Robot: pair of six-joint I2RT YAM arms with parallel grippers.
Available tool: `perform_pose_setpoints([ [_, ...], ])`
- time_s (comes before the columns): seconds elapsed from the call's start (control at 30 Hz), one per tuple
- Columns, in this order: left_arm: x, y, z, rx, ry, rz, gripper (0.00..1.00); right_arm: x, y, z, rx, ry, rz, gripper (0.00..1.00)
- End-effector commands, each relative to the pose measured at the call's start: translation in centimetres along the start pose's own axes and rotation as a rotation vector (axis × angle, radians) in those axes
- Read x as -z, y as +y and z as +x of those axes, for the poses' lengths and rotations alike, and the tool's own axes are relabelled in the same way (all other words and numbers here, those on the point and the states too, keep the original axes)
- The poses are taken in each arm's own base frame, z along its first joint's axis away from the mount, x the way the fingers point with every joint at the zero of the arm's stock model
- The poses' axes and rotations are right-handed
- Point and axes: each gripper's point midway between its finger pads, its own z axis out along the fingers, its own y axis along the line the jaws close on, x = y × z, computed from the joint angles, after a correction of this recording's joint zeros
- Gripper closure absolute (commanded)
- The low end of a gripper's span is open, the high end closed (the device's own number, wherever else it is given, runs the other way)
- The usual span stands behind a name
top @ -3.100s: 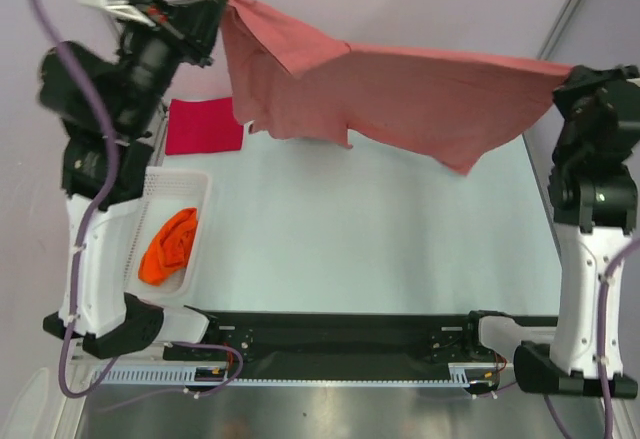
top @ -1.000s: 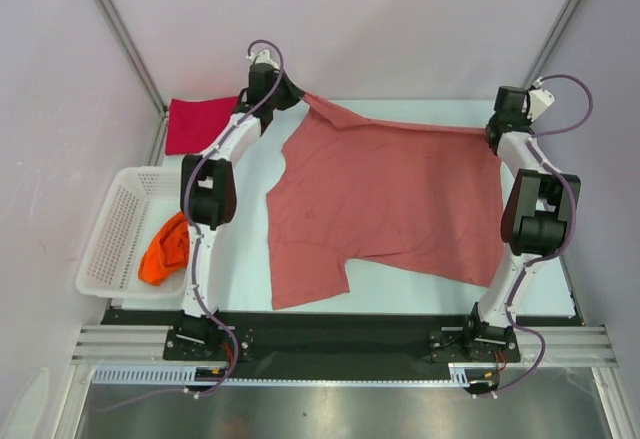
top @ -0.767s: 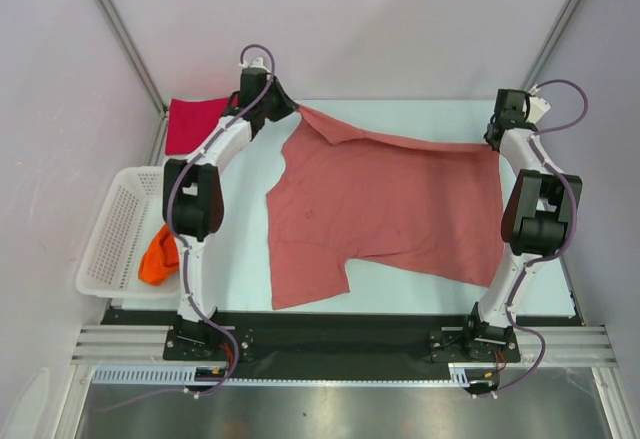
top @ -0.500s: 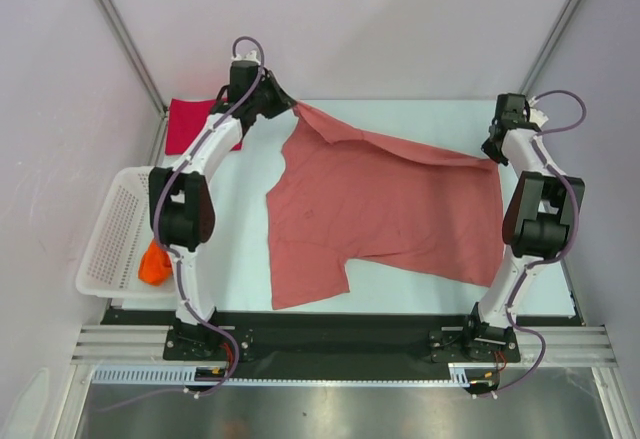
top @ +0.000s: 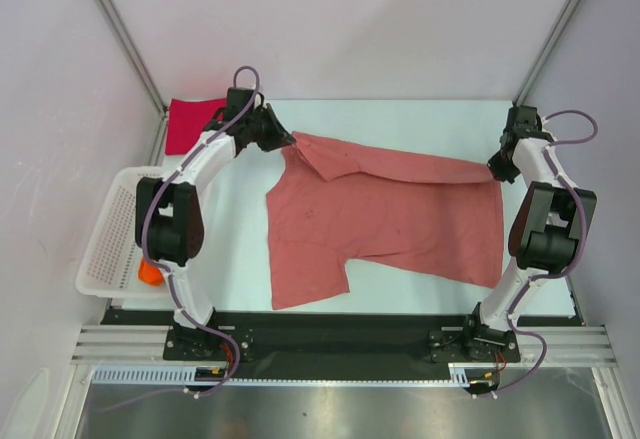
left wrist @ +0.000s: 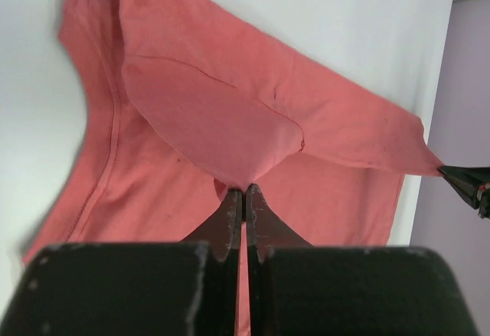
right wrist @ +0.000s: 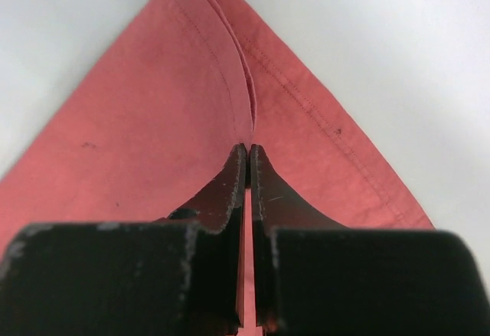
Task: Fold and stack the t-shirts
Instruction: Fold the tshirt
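Left gripper (left wrist: 243,193), right gripper (right wrist: 248,149) pinch salmon-pink t-shirt (top: 390,214), edge seemingly raised.

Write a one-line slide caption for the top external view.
Left claw and right claw pinch the salmon-pink t-shirt by its far edge over the table.

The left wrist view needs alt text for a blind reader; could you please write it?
The left fingers, shut, pinch a raised fold of a salmon-pink t-shirt spread over a pale table; the right fingers hold its far corner.
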Motion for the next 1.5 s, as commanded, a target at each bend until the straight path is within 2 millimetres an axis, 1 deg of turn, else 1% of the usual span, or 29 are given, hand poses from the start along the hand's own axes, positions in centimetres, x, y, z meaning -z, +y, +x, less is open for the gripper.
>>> perform_pose_setpoints([
  [0.0, 2.9, -1.4, -0.7, 0.016, -0.014, 0.055, 1.0, 1.8, -0.3, -0.9, -0.019, -0.031, -0.024, 1.0],
  [0.07, 3.0, -1.0, -0.1, 0.028, 0.01, 0.061, 1.0, 1.7, -0.5, -0.8, -0.008, -0.03, -0.016, 1.0],
  [0.2, 3.5, 0.0, -0.1, 0.043, 0.016, 0.049, 1.0, 1.3, -1.0, -0.6, 0.005, -0.031, 0.001, 1.0],
  [0.3, 3.4, 0.4, 0.1, 0.045, 0.027, 0.048, 1.0, 1.0, -1.1, -0.3, 0.008, -0.022, 0.004, 1.0],
  [0.43, 2.8, 0.9, 0.5, 0.043, 0.047, 0.039, 1.0, 0.3, -1.4, 0.6, 0.011, 0.011, 0.023, 1.0],
  [0.5, 2.6, 1.1, 0.8, 0.044, 0.058, 0.038, 0.99, 0.3, -1.5, 0.8, 0.011, 0.014, 0.029, 1.0],
  [0.67, 2.1, 2.0, 1.8, 0.059, 0.092, 0.023, 1.0, 0.6, -1.8, 0.4, 0.005, -0.003, 0.044, 1.0],
  [0.77, 2.0, 2.8, 2.5, 0.074, 0.1, -0.003, 1.0, 0.5, -2.0, 0.7, -0.002, 0.01, 0.053, 1.0],
  [0.8, 2.2, 2.9, 2.6, 0.077, 0.099, -0.009, 1.0, 0.5, -2.3, 0.9, 0.0, 0.019, 0.068, 1.0],
  [0.83, 2.3, 3.5, 3.0, 0.083, 0.102, -0.027, 1.0, 0.4, -2.6, 1.1, 0.0, 0.022, 0.084, 1.0],
  [0.87, 2.4, 3.7, 3.1, 0.086, 0.101, -0.037, 1.0, 0.4, -3.1, 1.1, 0.006, 0.018, 0.107, 0.97],
  [0.9, 2.7, 3.9, 3.2, 0.087, 0.099, -0.047, 0.99, 0.5, -4.0, 1.9, 0.022, 0.052, 0.149, 0.95],
  [0.93, 2.9, 4.4, 3.8, 0.085, 0.112, -0.065, 0.96, 0.6, -4.7, 2.5, 0.025, 0.068, 0.177, 0.91],
  [0.97, 3.1, 5.0, 3.9, 0.081, 0.107, -0.097, 0.79, 0.8, -5.4, 2.9, 0.028, 0.076, 0.205, 0.81],
  [1.0, 3.4, 5.5, 4.0, 0.077, 0.105, -0.123, 0.68, 1.2, -6.5, 3.9, 0.041, 0.098, 0.236, 0.73],
  [1.03, 4.2, 5.9, 4.4, 0.062, 0.117, -0.154, 0.64, 1.6, -6.9, 3.9, 0.048, 0.091, 0.239, 0.51],
  [1.07, 4.7, 6.5, 3.9, 0.037, 0.086, -0.19, 0.57, 1.9, -7.3, 3.4, 0.055, 0.064, 0.253, 0.42],
  [1.1, 5.3, 6.6, 3.4, 0.012, 0.062, -0.208, 0.52, 2.5, -6.9, 1.9, 0.063, 0.004, 0.228, 0.35],
  [1.13, 6.1, 6.4, 2.5, -0.036, 0.026, -0.217, 0.48, 2.7, -6.4, 0.7, 0.059, -0.036, 0.209, 0.33],
  [1.17, 6.2, 6.3, 1.9, -0.061, 0.008, -0.224, 0.4, 2.8, -5.3, -0.9, 0.043, -0.09, 0.169, 0.18],
  [1.2, 6.2, 6.3, 1.2, -0.087, -0.006, -0.231, 0.36, 2.8, -4.3, -1.6, 0.04, -0.107, 0.126, 0.17],
  [1.23, 5.5, 5.9, 0.0, -0.121, -0.008, -0.227, 0.33, 2.6, -2.9, -2.7, 0.06, -0.124, 0.081, 0.17],
  [1.27, 5.1, 5.4, -0.6, -0.138, -0.004, -0.216, 0.31, 2.0, -1.2, -3.2, 0.068, -0.13, 0.015, 0.16],
  [1.3, 4.4, 4.9, -1.0, -0.156, 0.006, -0.193, 0.31, 1.7, -0.4, -3.8, 0.081, -0.137, -0.006, 0.17],
  [1.33, 4.0, 3.8, -2.5, -0.193, -0.011, -0.178, 0.3, 0.3, 0.6, -4.3, 0.117, -0.126, -0.014, 0.17],
  [1.37, 2.1, 4.6, -2.1, -0.205, 0.027, -0.191, 0.29, -0.1, 1.2, -4.6, 0.135, -0.116, -0.026, 0.18],
  [1.4, 1.2, 5.3, -1.8, -0.213, 0.064, -0.21, 0.29, -0.6, 1.7, -4.9, 0.158, -0.112, -0.028, 0.18],
  [1.43, 0.8, 4.3, -3.6, -0.264, 0.037, -0.202, 0.3, -0.9, 2.3, -5.9, 0.195, -0.125, -0.037, 0.18],
  [1.47, -1.3, 5.9, -2.8, -0.273, 0.086, -0.234, 0.3, -2.1, 2.7, -5.5, 0.223, -0.106, -0.046, 0.19],
])
